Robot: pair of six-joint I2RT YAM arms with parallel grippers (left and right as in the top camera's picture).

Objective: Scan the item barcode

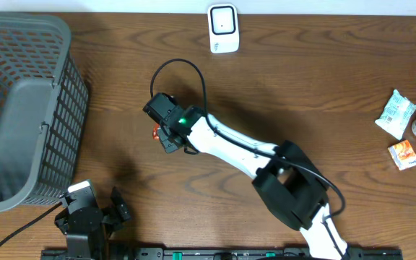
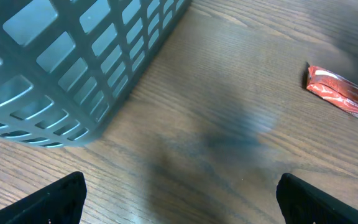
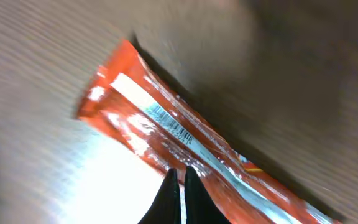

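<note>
Your right gripper (image 3: 180, 186) is empty just above the red-orange packet (image 3: 185, 143), fingers pressed together over crinkled, glossy foil. A white strip carrying a fine printed barcode (image 3: 174, 127) runs along the slim wrapper. The packet lies on the middle of the wood-grain table (image 1: 323, 79), well apart from the white, rounded scanner (image 1: 223, 27) at the far edge. Your left gripper (image 2: 180, 190) stands spread wide near the grey plastic lattice basket (image 1: 20, 108).

Shiny red-orange packet (image 3: 229, 155), barcode (image 3: 173, 124) face-up, well apart from white scanner (image 1: 223, 27).
</note>
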